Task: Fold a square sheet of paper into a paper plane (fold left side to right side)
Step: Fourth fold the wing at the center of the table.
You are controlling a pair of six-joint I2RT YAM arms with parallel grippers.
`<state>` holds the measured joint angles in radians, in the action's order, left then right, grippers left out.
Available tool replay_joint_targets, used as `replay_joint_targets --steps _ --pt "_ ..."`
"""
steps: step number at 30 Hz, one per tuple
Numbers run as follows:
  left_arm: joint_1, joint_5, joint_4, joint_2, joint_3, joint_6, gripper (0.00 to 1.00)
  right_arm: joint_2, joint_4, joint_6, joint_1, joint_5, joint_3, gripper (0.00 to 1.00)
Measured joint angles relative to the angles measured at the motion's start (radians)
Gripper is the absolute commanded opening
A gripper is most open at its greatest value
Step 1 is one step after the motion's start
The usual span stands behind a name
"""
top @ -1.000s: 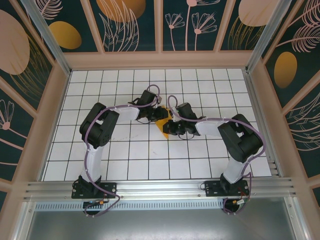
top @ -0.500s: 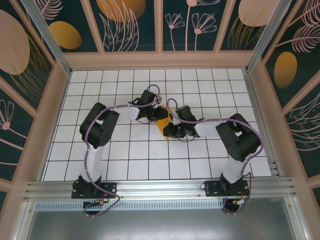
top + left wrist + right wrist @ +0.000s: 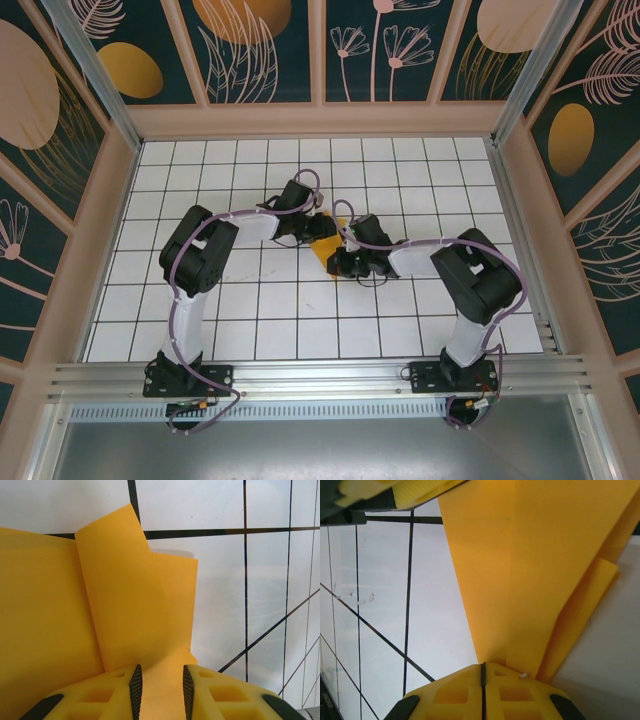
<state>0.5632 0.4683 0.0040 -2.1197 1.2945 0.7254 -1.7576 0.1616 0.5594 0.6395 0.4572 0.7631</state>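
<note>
Paper sheet [image 3: 326, 245]: orange-yellow and partly folded. It lies at mid-frame of the overhead view on the white grid table [image 3: 250, 310], tucked between the two arm heads, with small patches peeking out.
Paper, left wrist view [image 3: 125, 605]: covers the left half of the frame. One flap rises from bottom centre toward the upper left, and its corner crosses a black grid line. A second layer sits to the right of it and throws a soft shadow on the tile.
Paper, right wrist view [image 3: 535, 570]: wide at the upper right and narrowing toward bottom centre, with a long crease running down it. A lower layer juts out at the right, lifted a little off the table.
Left gripper [image 3: 318, 228]: sits at the paper's upper left. Its yellow fingers [image 3: 120, 695] stand apart, dark pads facing, and the paper runs into the gap. I cannot make out whether the pads touch it.
Right gripper [image 3: 336, 260]: sits at the paper's lower right. Its fingers [image 3: 445, 697] are pressed together with a thin dark seam between them, tips at the paper's narrow end. I cannot tell whether a layer is nipped in the seam.
Spacing: the heads are close, and a left finger sits in the upper left of the right wrist view, just beside the paper's edge.
Walls [image 3: 270, 50]: dark, with orange ovals and leaf outlines.
</note>
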Motion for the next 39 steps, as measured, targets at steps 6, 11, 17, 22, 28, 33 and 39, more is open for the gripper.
replay_joint_targets --steps 6,11,17,22,28,33,39 --pt "0.001 -0.003 0.000 0.000 0.000 0.000 0.32 0.017 -0.017 -0.003 0.004 -0.019 -0.008 0.10" --pt "0.001 -0.003 0.000 0.000 0.000 0.000 0.32 0.017 -0.023 -0.003 0.006 -0.020 -0.009 0.10" --pt "0.001 -0.003 0.000 0.000 0.000 0.000 0.32 0.038 -0.019 -0.003 0.009 -0.019 -0.033 0.10" --pt "0.001 -0.003 0.000 0.000 0.000 0.000 0.32 0.063 -0.027 -0.005 0.014 -0.014 -0.061 0.10" --pt "0.001 -0.003 0.000 0.000 0.000 0.000 0.32 0.128 -0.129 -0.023 0.003 0.026 -0.074 0.10" --pt "0.001 -0.003 0.000 0.000 0.000 0.000 0.32 0.262 -0.149 -0.034 -0.071 0.045 -0.069 0.10" --pt "0.001 -0.003 0.000 0.000 0.000 0.000 0.32 0.235 -0.082 -0.025 -0.068 0.039 -0.035 0.09"
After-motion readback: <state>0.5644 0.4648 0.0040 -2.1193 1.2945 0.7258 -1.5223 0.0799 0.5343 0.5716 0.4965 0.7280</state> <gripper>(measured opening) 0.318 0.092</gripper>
